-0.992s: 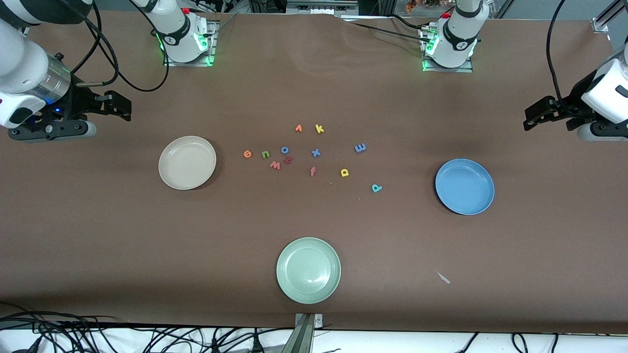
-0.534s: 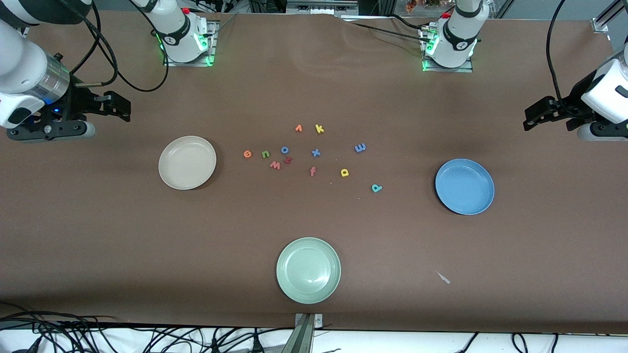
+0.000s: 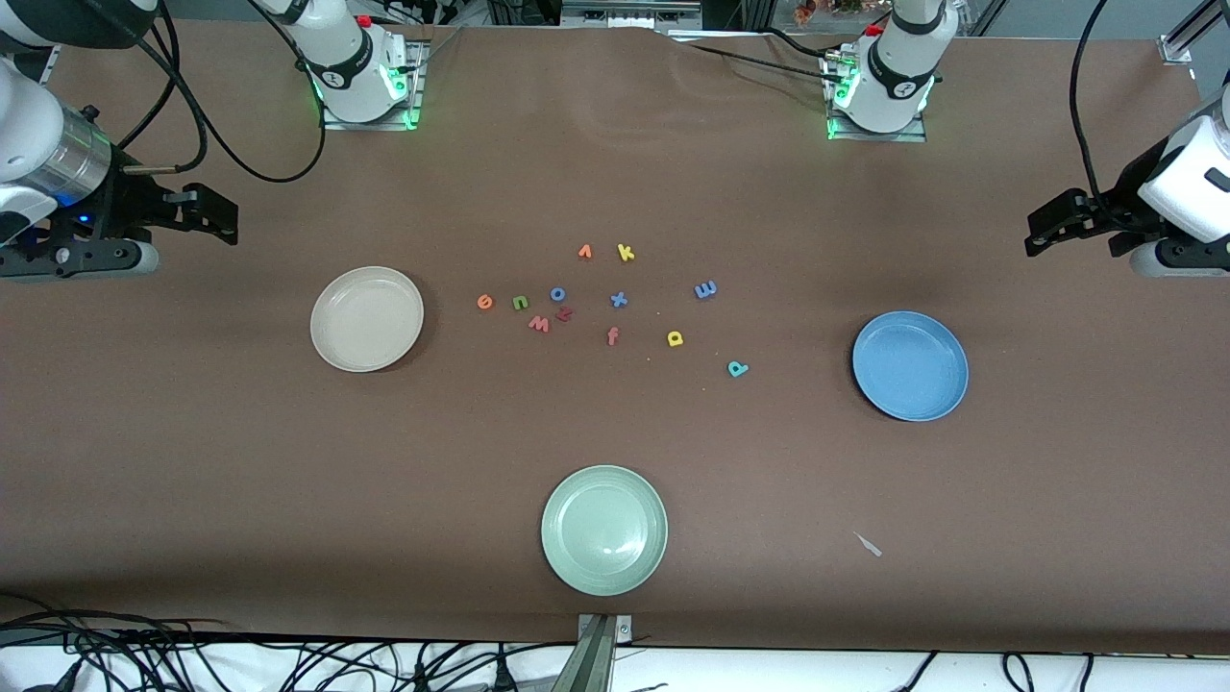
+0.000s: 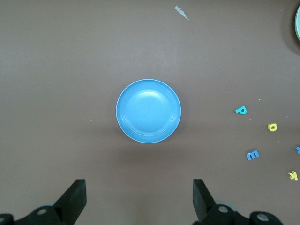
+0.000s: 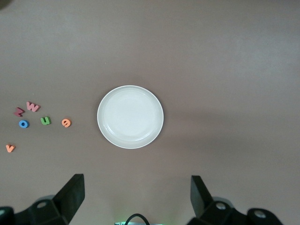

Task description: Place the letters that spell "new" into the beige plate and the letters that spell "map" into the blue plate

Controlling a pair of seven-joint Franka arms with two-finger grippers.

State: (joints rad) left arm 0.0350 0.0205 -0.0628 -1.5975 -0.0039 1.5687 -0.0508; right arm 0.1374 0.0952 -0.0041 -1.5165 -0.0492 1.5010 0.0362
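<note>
Waiting left end effector (image 4: 136, 199) open, right end effector (image 5: 136, 197) open, both empty

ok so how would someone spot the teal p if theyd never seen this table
Start at the blue plate toward the left arm's end of the table, then look to the loose foam letters beside it. The teal p is the letter closest to that plate and nearest the front camera, just past the yellow a; nothing else there is teal.
</note>
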